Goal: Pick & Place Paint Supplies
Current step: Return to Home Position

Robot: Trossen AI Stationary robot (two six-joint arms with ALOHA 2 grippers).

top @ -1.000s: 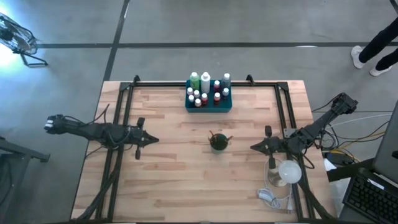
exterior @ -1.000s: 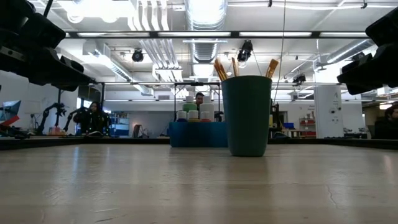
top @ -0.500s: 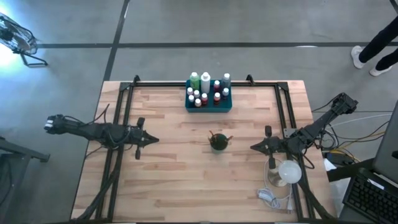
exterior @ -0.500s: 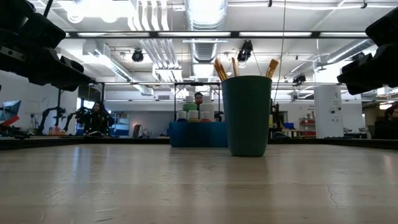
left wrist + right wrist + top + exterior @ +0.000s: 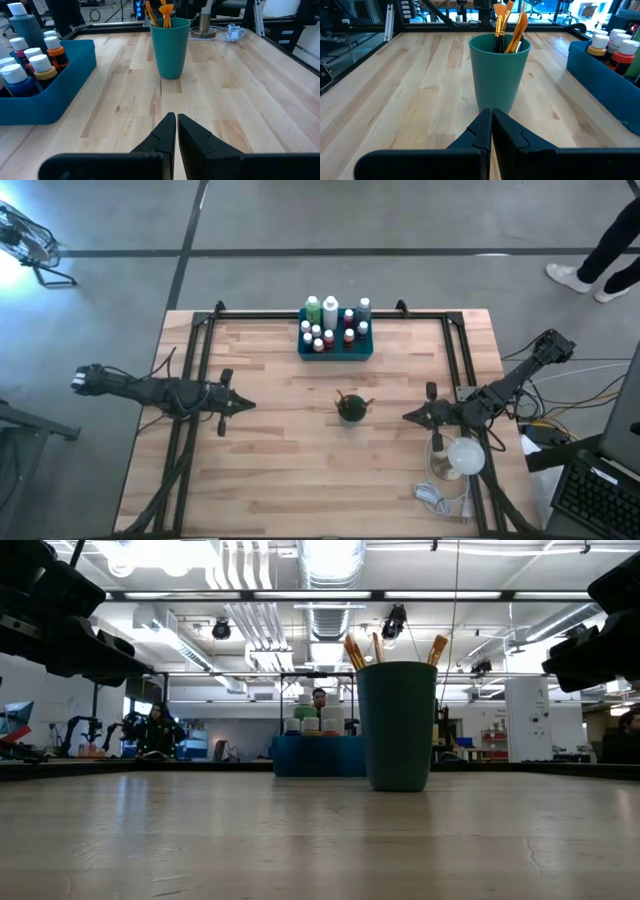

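- The paintbrushes (image 5: 507, 27) are standing with their lower lengths hidden inside the green cup (image 5: 499, 75).
- Behind the cup, the teal tray (image 5: 305, 755) is being partly covered by it, and its wall is hiding the lower halves of the bottles (image 5: 323, 724).
- Far beyond the cup, a person (image 5: 612, 242) is being cut off at the edge.

Tray (image 5: 335, 353): set at the middle of the table's (image 5: 290, 470) far edge.
Bottles (image 5: 330, 315): stood upright in the tray.
Cup (image 5: 350, 410): placed near the table's centre, before the tray, apart from it.
Paintbrushes (image 5: 499, 22): stood in the cup.
Left gripper (image 5: 243, 405): held left of the cup.
Right gripper (image 5: 408, 417): held right of it.
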